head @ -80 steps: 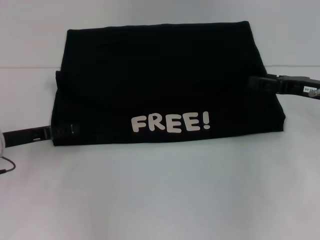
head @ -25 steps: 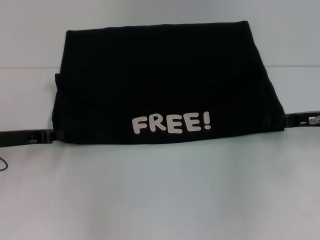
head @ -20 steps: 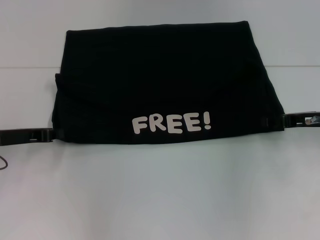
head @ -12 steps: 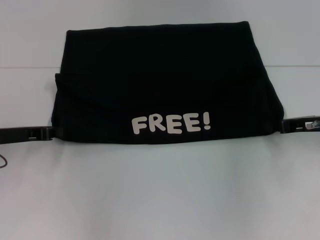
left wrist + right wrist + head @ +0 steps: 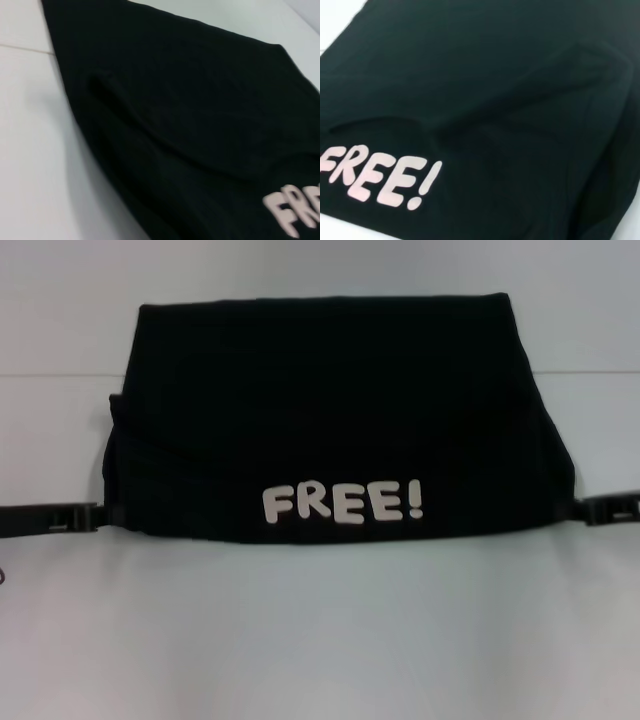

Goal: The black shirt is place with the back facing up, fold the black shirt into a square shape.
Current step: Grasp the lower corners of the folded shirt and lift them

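Mostly folded — black shirt [image 5: 330, 410] lies as rectangle mid-table [image 5: 320, 640], "FREE!" print [image 5: 342, 502] up; squaring left. Left end effector [image 5: 88, 516], right end effector [image 5: 592, 510] beside its near corners — grip state cannot tell.

One shirt, two claws, one worktop.

I count a single black shirt [image 5: 330, 410], folded, carrying one white printed word [image 5: 342, 502], "FREE!": four letters and one exclamation mark. I have two claws in sight, my left claw [image 5: 88, 516] at one side of the shirt and my right claw [image 5: 592, 510] at the other. One white worktop [image 5: 320, 640] lies under it all.
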Tool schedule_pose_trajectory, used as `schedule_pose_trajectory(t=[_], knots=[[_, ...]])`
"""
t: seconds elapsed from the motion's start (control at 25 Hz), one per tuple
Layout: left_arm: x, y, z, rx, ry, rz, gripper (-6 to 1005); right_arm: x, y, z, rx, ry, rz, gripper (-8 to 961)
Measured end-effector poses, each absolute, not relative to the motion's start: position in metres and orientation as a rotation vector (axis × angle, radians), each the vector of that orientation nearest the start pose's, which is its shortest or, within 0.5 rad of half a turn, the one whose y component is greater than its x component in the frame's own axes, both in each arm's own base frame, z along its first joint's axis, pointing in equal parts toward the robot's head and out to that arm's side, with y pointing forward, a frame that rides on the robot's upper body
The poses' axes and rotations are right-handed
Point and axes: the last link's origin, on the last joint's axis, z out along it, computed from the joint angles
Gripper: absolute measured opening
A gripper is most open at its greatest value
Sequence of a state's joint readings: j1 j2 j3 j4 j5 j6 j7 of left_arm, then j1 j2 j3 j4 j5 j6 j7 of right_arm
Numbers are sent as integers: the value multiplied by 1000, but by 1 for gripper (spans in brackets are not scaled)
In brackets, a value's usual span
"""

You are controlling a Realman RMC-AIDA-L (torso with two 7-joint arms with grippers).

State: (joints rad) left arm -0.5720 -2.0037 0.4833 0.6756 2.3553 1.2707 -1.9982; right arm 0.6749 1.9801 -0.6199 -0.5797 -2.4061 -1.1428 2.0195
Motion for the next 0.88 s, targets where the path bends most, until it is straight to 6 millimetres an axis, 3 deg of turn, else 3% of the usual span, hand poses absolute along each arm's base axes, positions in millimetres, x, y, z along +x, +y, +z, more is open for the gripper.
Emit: schedule_pose_trajectory(t=[0.16, 0.52, 0.88], knots=[[-328, 342, 58, -2303, -1434, -406, 0, 323, 370, 41, -2318, 1368, 210, 20], [-321, 285, 67, -2562, -1493, -440, 0, 348, 294, 61, -2468, 1437, 251, 20], [-328, 248, 64, -2671, -1555, -435, 1, 370, 235, 74, -2559, 1459, 274, 20]])
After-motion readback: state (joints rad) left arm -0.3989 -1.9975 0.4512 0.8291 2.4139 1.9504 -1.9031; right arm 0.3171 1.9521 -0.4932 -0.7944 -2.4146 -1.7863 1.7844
